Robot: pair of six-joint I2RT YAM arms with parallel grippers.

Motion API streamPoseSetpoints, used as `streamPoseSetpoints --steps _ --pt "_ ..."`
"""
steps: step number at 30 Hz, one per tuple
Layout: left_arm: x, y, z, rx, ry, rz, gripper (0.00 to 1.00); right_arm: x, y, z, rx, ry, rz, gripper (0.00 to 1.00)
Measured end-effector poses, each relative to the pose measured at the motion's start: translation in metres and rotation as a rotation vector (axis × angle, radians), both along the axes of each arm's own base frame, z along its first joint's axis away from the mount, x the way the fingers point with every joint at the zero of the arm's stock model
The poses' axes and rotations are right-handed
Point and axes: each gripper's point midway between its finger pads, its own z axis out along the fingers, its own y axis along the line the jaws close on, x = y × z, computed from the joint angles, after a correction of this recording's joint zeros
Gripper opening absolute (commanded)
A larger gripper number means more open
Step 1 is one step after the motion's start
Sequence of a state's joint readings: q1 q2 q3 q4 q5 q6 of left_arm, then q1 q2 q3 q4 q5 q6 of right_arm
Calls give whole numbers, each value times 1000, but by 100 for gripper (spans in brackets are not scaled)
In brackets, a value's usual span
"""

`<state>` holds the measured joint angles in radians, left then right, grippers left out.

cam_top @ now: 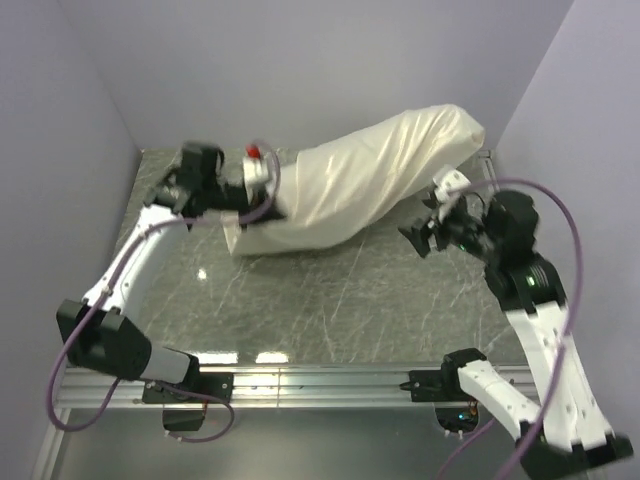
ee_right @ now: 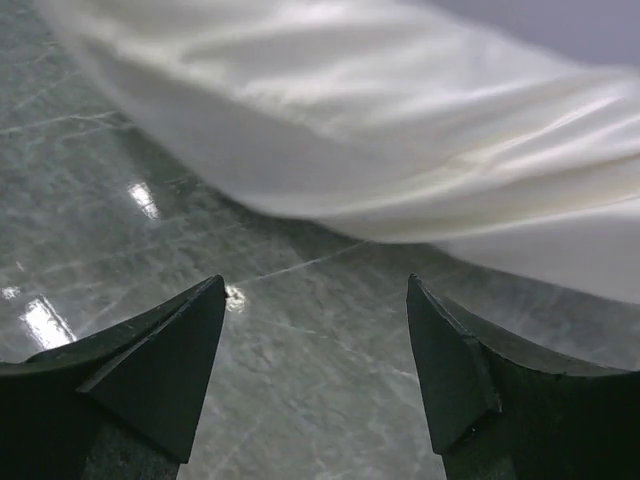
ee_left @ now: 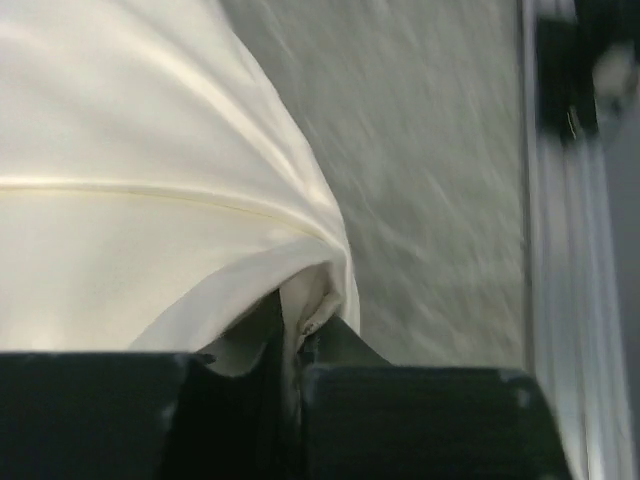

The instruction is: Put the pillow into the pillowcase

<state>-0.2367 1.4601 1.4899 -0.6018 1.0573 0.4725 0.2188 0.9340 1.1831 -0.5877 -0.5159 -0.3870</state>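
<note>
The cream, slightly shiny pillowcase (cam_top: 370, 180) is held up in the air, plump and slanted, from the table's left middle up to the back right corner. The pillow is hidden; I see none of its bare surface. My left gripper (cam_top: 266, 196) is at the case's left end, shut on a fold of the pillowcase (ee_left: 150, 180) edge, and cloth is pinched between its fingers (ee_left: 400, 410). My right gripper (cam_top: 417, 237) hovers open just right of the case's lower side. In the right wrist view the pillowcase (ee_right: 400, 130) is just beyond the open right gripper (ee_right: 315, 290), and only tabletop shows between the jaws.
The grey marbled table (cam_top: 330, 300) stretches in front of the case. Lavender walls (cam_top: 70, 120) close in the left, back and right sides. A metal rail (cam_top: 320, 380) runs along the near edge by the arm bases.
</note>
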Motion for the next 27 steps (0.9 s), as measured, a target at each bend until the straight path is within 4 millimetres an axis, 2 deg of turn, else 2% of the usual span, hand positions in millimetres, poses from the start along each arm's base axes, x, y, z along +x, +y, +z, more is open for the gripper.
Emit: streamPoseSetpoints --steps 1,3,5,7,9,10,12,13,14,16,18,20,22,24,27 --pt "-23 1 -32 61 1 -44 41 -11 -3 5 -9 -43 3 81" --pt "-69 8 -102 172 94 -123 60 -28 -9 19 -17 -125 3 81" --pt "-101 16 -146 227 215 -163 64 -24 -9 18 -25 -128 3 81" --pt "-119 26 -166 264 300 -149 66 -8 -3 -2 -44 -49 7 79" --pt "-116 35 -154 242 306 -75 69 9 9 -33 -74 82 23 75" --pt "-108 44 -141 206 300 -5 70 14 15 -43 -84 125 36 75" --pt "-88 70 -111 116 287 164 70 22 37 -74 -118 249 81 74" --pt "-79 82 -102 86 281 232 70 20 50 -86 -135 295 116 73" --pt "-66 104 -85 28 285 356 70 12 64 -95 -152 334 156 74" --pt "-56 128 -73 -64 349 495 68 -6 95 -99 -173 376 243 73" --pt "-50 143 -77 -138 439 593 66 -18 125 -86 -164 376 310 71" --pt "-45 157 -97 -214 580 695 64 -20 151 -66 -133 362 341 69" --pt "-39 163 -121 -265 708 770 63 -10 180 -40 -83 325 345 67" --pt "-33 166 -141 -298 813 820 62 3 207 -23 -34 309 331 67" --pt "-13 169 -163 -339 919 857 63 22 246 -18 30 338 292 67"
